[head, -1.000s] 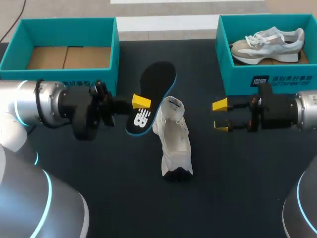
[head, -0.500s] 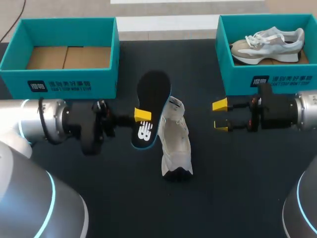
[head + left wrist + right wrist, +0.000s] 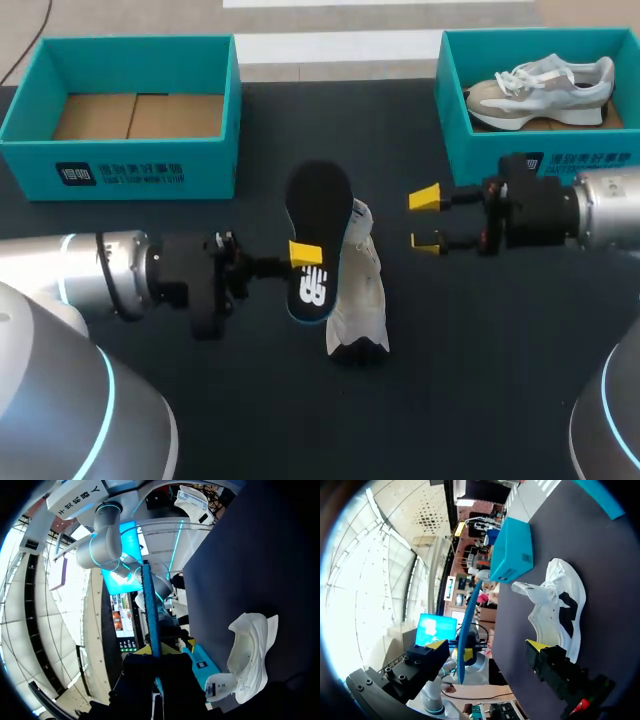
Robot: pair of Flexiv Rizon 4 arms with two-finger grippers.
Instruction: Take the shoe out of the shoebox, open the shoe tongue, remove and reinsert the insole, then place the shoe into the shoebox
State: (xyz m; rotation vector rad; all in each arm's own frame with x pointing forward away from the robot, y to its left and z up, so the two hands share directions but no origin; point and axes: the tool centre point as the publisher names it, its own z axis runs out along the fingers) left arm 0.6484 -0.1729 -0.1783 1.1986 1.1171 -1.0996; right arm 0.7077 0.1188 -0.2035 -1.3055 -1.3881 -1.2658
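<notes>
The black insole (image 3: 318, 200), clamped in the left gripper (image 3: 305, 255), has been carried over to the white shoe (image 3: 360, 300) just ahead; the right gripper (image 3: 428, 219), spread wide and empty, has been drawn closer. Reinsertion appears imminent.

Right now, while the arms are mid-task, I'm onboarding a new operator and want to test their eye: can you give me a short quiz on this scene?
1. True or false: the left gripper is shut on the black insole with a blue edge.
2. What lies in the right-hand teal cardboard shoebox? A) nothing B) a beige-and-white laced sneaker C) a loose insole
3. Fill in: the right gripper is ___ and holds nothing.
Key: 1 true; 2 B; 3 open.
</notes>
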